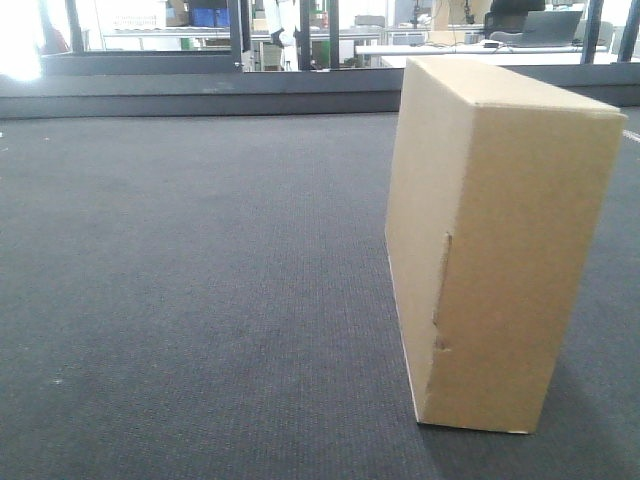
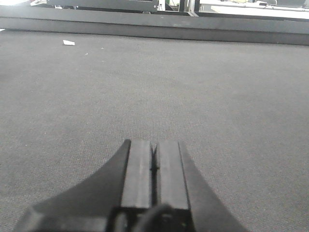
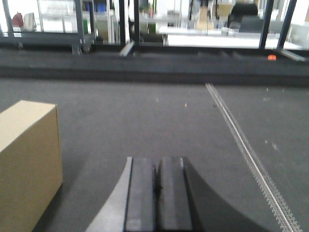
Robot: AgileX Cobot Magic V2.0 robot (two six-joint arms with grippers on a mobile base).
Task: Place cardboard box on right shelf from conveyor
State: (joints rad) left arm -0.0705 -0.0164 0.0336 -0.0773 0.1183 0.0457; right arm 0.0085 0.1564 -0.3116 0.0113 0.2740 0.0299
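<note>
A plain tan cardboard box (image 1: pixel 495 240) stands on its narrow edge on the dark grey conveyor (image 1: pixel 200 300), at the right of the front view, with a vertical crease on its near face. In the right wrist view the same cardboard box (image 3: pixel 26 164) fills the lower left, just left of my right gripper (image 3: pixel 158 162), which is shut on nothing and apart from the box. My left gripper (image 2: pixel 154 145) hovers low over bare conveyor (image 2: pixel 145 87), its jaws pressed together and empty. The right shelf is out of view.
A raised dark edge rail (image 1: pixel 200 95) runs along the belt's far side. A metal seam strip (image 3: pixel 241 145) crosses the belt diagonally at the right of the right wrist view. A small white scrap (image 2: pixel 69 42) lies on the belt. Desks and frames stand beyond.
</note>
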